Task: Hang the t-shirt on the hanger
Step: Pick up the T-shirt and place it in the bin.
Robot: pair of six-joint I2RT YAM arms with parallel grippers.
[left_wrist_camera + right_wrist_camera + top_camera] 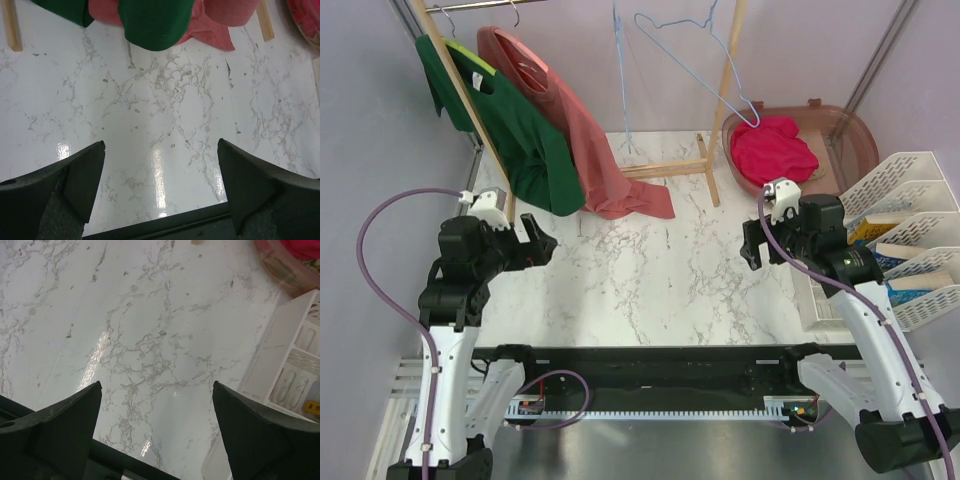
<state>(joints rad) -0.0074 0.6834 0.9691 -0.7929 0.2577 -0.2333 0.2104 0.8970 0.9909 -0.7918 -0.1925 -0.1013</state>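
The crimson t-shirt [775, 148] lies bunched in a brown basket [850, 130] at the back right; a corner of the shirt shows in the right wrist view [306, 247]. The pale-blue wire hanger [698, 52] hangs from the wooden rack at the back centre, its lower corner near the basket. My left gripper [547, 244] is open and empty above the table's left side, far from both; its wrist view [161, 150] shows bare marble between the jaws. My right gripper [748, 256] is open and empty in front of the basket, over marble [156, 390].
A dark green shirt [515, 130] and a salmon-pink shirt [590, 150] hang on the rack's left, their hems on the table. The rack's wooden legs [710, 170] stand at the back. White file trays [910, 240] with books stand at the right edge.
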